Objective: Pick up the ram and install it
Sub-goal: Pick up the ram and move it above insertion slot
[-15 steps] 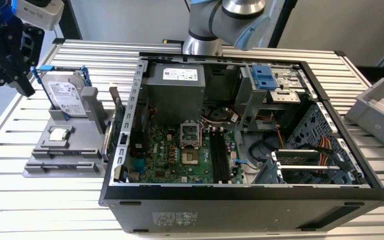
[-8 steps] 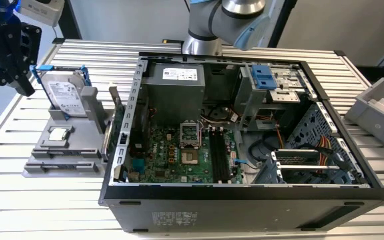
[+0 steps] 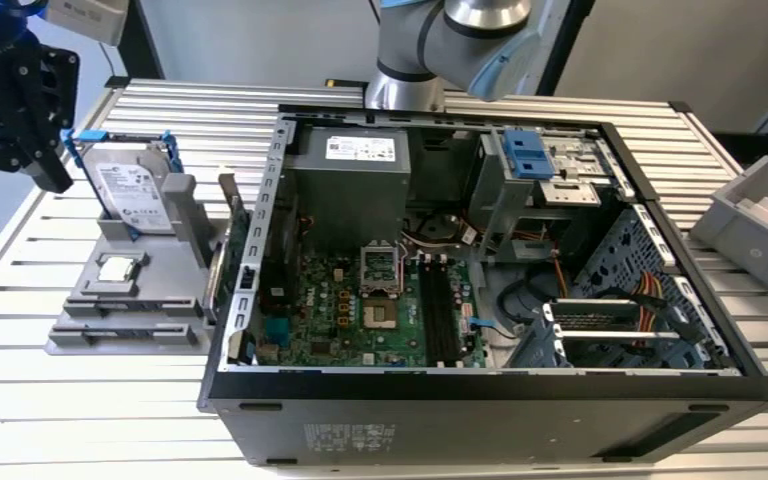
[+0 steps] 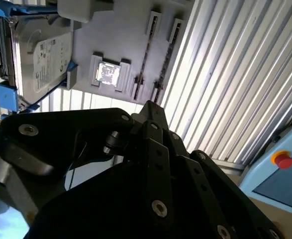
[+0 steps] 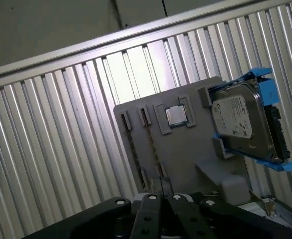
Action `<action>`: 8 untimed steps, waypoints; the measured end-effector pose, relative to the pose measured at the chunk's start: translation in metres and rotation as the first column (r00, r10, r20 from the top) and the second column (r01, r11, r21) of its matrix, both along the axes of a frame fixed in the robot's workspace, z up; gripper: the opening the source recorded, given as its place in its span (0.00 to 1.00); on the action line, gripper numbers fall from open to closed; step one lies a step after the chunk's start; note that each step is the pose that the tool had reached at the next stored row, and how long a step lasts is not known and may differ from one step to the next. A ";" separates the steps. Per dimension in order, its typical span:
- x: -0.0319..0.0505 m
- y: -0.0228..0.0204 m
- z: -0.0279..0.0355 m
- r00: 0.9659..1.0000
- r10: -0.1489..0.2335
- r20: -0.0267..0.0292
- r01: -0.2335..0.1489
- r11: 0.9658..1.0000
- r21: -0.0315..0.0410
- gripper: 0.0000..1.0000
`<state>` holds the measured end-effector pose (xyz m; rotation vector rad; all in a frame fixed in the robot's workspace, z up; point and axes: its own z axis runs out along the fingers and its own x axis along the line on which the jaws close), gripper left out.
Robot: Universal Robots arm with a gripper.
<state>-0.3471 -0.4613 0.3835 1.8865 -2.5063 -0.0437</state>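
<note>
Ram stands on edge as thin dark strips in the two long slots of the grey holder. It sits on that holder, beside the open computer case.

From the exterior view's left, the black gripper hangs near the edge of the slatted table. In the first wrist view its jaws are drawn narrow, with nothing between them. The blue-framed hard drive is propped upright on the holder, at the far end from the ram. The square processor chip lies flat in front of the drive, and the second wrist view shows 2 long slots near the chip. Next comes the case, its motherboard bare. A grey bin sits at the far right.
</note>
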 end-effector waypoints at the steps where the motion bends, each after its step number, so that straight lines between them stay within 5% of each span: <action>1: 0.0000 0.0000 0.0000 1.000 0.011 0.004 -0.011 1.000 0.000 0.00; 4: 0.0000 0.0000 0.0001 0.999 0.048 0.006 -0.048 0.999 0.001 0.00; 8: -0.0001 0.0000 -0.0001 0.993 0.121 0.006 -0.121 0.993 0.001 0.00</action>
